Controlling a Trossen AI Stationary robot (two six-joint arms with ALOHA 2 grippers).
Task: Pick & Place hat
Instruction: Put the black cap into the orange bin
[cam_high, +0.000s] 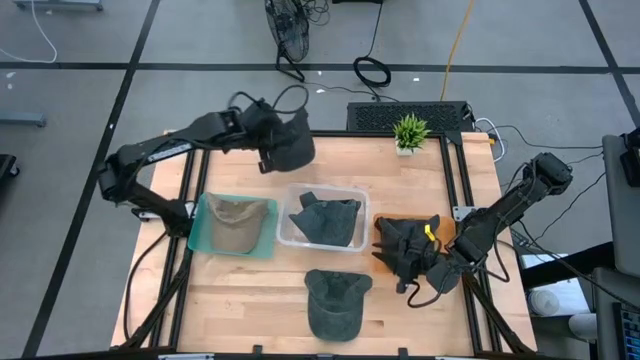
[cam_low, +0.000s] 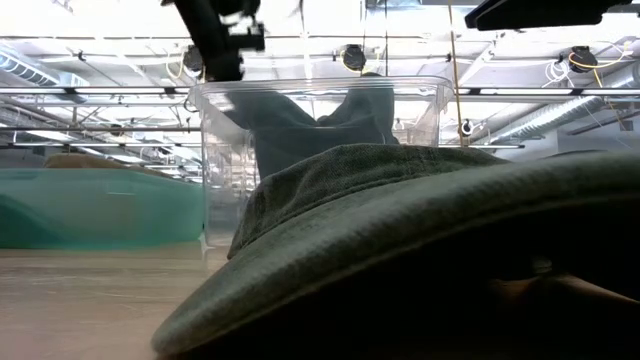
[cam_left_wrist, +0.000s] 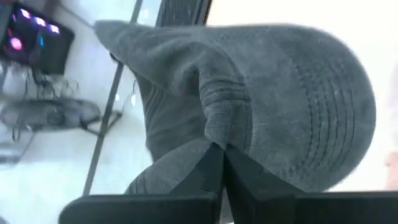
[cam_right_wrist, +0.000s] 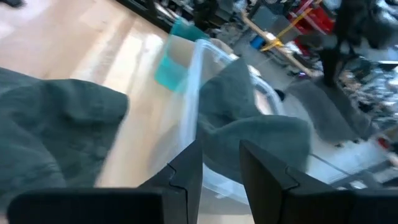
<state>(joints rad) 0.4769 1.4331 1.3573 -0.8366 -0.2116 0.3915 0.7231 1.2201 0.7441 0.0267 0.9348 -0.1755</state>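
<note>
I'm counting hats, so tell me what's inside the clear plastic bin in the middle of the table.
The clear bin holds a dark grey-green hat, crumpled, with part poking above the rim. Whether anything lies beneath it cannot be seen; the fabric covers most of the bin floor.

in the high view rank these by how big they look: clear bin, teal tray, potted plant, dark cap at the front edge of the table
1. clear bin and teal tray: look about alike, too close to rank.
2. dark cap at the front edge: somewhat smaller.
3. potted plant: clearly the smallest.
</note>
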